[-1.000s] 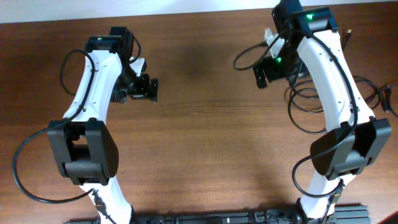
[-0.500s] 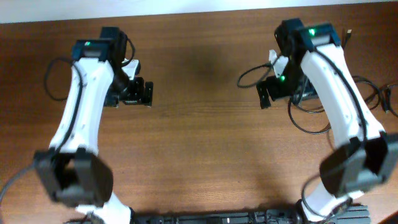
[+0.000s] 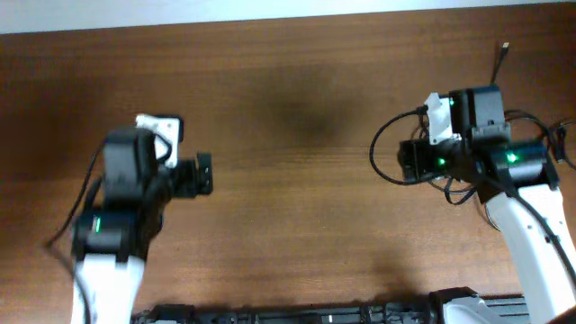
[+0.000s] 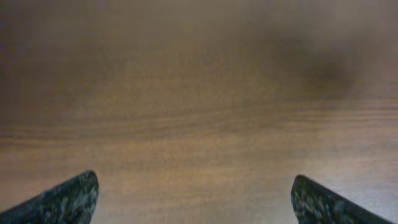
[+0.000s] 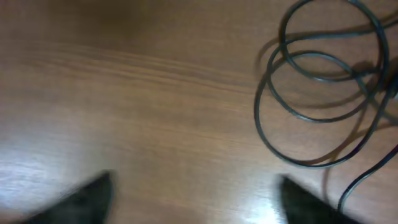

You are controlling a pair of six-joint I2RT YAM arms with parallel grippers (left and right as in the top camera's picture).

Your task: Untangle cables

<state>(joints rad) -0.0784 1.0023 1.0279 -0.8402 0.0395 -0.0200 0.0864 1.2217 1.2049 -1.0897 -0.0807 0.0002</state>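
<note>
1. Overhead, we see the cables (image 3: 556, 137) bunched at the right edge of the table (image 3: 297, 225). They are partly hidden under the right arm (image 3: 531, 225), and one plug end (image 3: 502, 45) points toward the far side. The right gripper (image 3: 405, 162) is just left of that bundle and faces the table's centre, so the cords lie behind it, to its right. The left gripper (image 3: 203, 174) is well apart from them, on the left side of the table. We judge the right arm much the nearer.
2. Next, in the left wrist view, the left gripper (image 4: 193, 199) has its fingers spread wide at the lower corners. Only bare wood shows between them, and no cord is in view.
3. Lastly, in the right wrist view, the right gripper (image 5: 193, 199) is blurred, but its fingers are clearly parted and hold nothing. The cables (image 5: 317, 118) lie as overlapping loops at the upper right, clear of the fingertips, with a strand trailing down the right edge. Being coiled, they show no single long axis. We judge the reach must swing toward that side.
</note>
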